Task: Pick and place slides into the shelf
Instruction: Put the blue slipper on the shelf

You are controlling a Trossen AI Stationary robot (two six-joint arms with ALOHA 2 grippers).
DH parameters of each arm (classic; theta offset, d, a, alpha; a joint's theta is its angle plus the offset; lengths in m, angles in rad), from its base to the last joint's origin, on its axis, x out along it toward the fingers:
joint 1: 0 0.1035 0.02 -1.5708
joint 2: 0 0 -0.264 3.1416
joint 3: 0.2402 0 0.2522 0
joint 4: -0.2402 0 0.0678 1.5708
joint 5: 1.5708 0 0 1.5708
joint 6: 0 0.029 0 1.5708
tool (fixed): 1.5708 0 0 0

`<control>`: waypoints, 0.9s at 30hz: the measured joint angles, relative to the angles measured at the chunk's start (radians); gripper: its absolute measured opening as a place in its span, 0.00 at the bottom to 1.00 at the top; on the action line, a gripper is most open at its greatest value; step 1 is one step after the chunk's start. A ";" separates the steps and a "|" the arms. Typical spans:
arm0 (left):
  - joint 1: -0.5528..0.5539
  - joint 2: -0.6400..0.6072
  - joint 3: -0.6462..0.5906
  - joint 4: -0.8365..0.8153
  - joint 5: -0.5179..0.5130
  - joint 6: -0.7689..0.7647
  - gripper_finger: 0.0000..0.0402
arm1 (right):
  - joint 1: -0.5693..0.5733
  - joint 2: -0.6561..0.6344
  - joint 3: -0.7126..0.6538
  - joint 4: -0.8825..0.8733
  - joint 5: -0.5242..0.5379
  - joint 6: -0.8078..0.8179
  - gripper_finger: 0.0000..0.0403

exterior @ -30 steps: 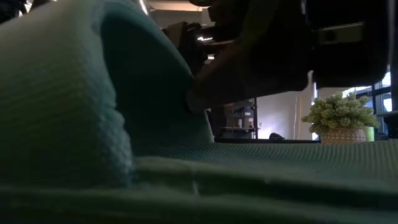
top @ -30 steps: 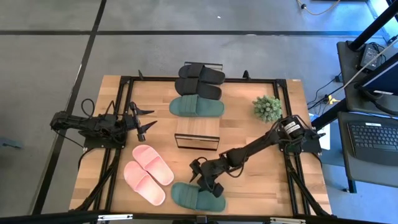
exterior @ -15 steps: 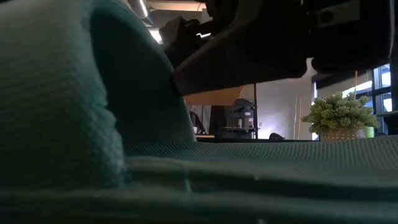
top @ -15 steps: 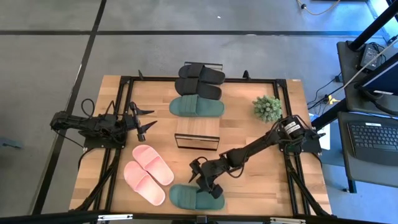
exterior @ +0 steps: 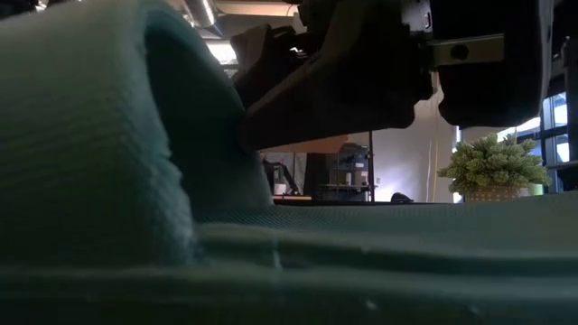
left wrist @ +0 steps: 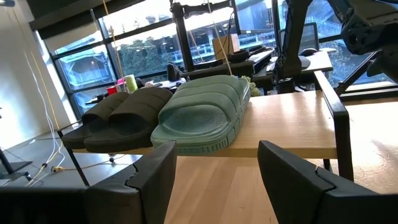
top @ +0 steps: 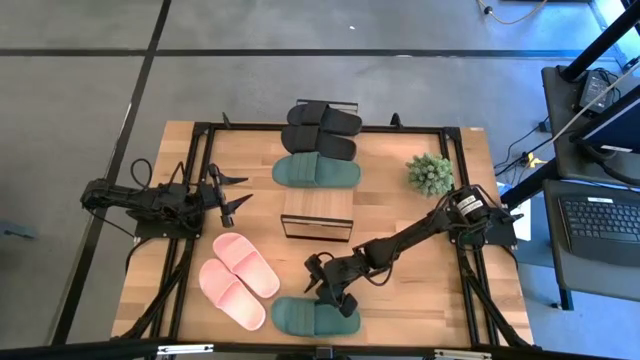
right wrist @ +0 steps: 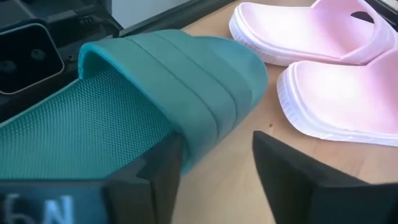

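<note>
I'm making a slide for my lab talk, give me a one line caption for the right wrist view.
Right end effector, open, straddling the strap edge of a green slide beside the pink pair.

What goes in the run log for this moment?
right gripper: open at green slide | left gripper: open, idle | shelf: three slides

Grey concrete floor (top: 90,90) crossed by dark lines, black side desk with keyboard (top: 600,224), large dark-framed windows (left wrist: 143,53) admitting daylight.
</note>
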 joint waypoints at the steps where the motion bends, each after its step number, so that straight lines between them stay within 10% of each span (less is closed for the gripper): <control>1: 0.000 0.000 0.000 0.000 0.000 0.000 0.54 | 0.000 0.000 -0.002 0.000 0.000 0.000 0.45; 12: 0.000 0.000 0.000 0.000 0.000 0.000 0.54 | 0.000 0.000 -0.003 -0.005 0.000 -0.002 0.05; 27: 0.000 0.000 0.000 -0.001 0.000 -0.001 0.54 | 0.073 -0.167 -0.003 -0.181 0.155 -0.007 0.00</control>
